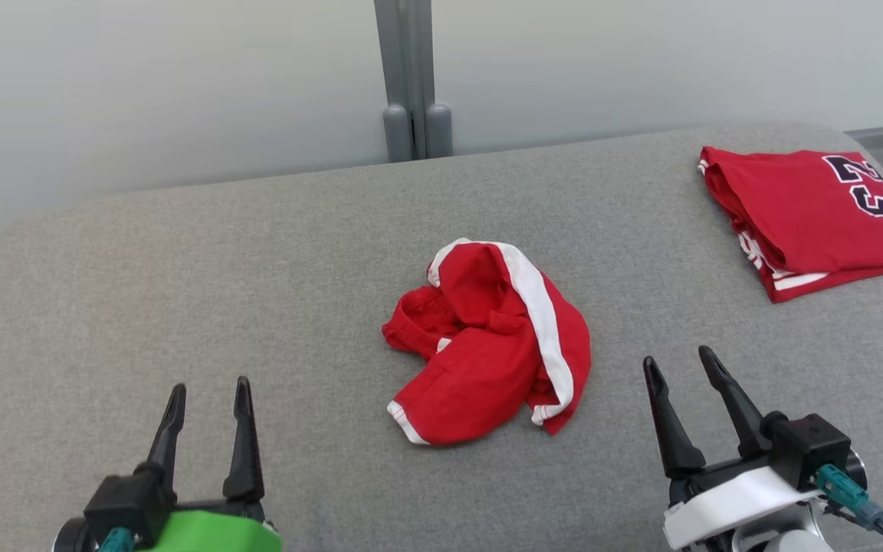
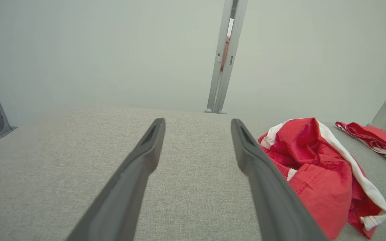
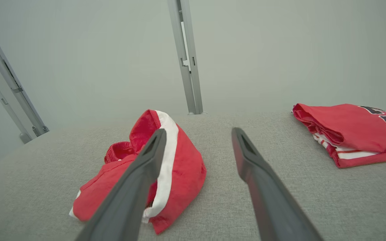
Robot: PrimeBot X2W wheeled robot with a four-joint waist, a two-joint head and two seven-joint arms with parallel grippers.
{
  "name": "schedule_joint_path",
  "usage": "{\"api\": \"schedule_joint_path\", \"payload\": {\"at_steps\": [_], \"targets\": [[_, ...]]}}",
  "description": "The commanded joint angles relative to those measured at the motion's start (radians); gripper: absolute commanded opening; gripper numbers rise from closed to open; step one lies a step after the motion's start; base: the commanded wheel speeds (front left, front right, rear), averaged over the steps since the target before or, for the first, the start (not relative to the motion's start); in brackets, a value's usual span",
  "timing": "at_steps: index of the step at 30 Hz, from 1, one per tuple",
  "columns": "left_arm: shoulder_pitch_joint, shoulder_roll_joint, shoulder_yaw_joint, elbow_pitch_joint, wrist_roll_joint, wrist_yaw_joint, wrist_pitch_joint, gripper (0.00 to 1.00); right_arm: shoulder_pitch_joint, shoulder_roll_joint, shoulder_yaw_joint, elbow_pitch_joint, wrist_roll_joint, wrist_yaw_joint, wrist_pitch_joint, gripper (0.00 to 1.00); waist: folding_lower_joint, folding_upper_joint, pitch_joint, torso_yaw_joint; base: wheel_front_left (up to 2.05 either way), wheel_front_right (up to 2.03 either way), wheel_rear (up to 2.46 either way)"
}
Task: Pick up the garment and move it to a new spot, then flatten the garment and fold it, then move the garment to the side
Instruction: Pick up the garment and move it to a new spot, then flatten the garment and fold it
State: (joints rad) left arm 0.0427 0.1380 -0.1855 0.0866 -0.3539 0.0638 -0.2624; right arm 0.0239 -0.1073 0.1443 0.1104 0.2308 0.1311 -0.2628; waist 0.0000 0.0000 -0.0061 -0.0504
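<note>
A crumpled red garment [image 1: 487, 345] with white stripes lies bunched in the middle of the grey padded surface [image 1: 181, 268]. The left wrist view has the garment [image 2: 317, 174] to the right of the fingers, and the right wrist view has the garment [image 3: 169, 167] to the left, partly behind one finger. My left gripper [image 1: 209, 399] stands open at the lower left, well apart from the cloth, with nothing between its fingers. Lower right, my right gripper [image 1: 681, 366] is open too, empty, a short way right of the garment.
A folded red jersey [image 1: 817, 218] with dark numbers lies at the far right of the surface, also visible as the jersey [image 3: 350, 134]. A grey post [image 1: 411, 84] stands behind the far edge against a pale wall. The surface's edges curve off at left and right.
</note>
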Motion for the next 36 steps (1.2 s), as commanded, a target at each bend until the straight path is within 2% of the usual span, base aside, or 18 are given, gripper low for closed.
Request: {"api": "schedule_joint_path", "payload": {"at_steps": [1,3,9,17,28,36], "targets": [[0.038,-0.011,0.019,-0.01,0.025,-0.012,-0.003,1.0,0.022,-0.001,0.004,0.003,0.004,-0.001,-0.002,1.0,0.0,0.0,-0.034,0.026,0.0,0.0,0.0],[0.084,-0.02,0.046,-0.028,0.083,-0.029,-0.003,1.0,0.041,0.001,0.014,0.004,0.006,-0.001,-0.002,1.0,0.0,0.0,-0.047,0.026,0.0,0.0,0.0],[0.172,-0.064,0.097,-0.048,0.151,-0.07,-0.003,1.0,0.076,0.003,0.047,0.009,0.007,-0.001,-0.002,1.0,0.0,0.0,-0.071,0.02,0.0,0.0,0.0],[0.187,-0.082,0.102,-0.029,0.215,-0.096,-0.003,1.0,0.084,0.006,0.07,0.015,0.013,-0.001,-0.002,1.0,0.0,0.0,-0.086,0.013,0.0,0.0,0.0],[0.18,-0.087,0.107,-0.019,0.22,-0.103,-0.003,1.0,0.076,0.005,0.068,0.012,0.013,-0.001,-0.002,1.0,0.0,0.0,-0.083,0.006,0.0,0.0,0.0],[0.172,-0.087,0.094,-0.016,0.21,-0.091,-0.003,1.0,0.076,0.004,0.068,0.015,0.013,-0.001,-0.002,1.0,0.0,0.0,-0.081,0.007,0.0,0.0,0.0]]}}
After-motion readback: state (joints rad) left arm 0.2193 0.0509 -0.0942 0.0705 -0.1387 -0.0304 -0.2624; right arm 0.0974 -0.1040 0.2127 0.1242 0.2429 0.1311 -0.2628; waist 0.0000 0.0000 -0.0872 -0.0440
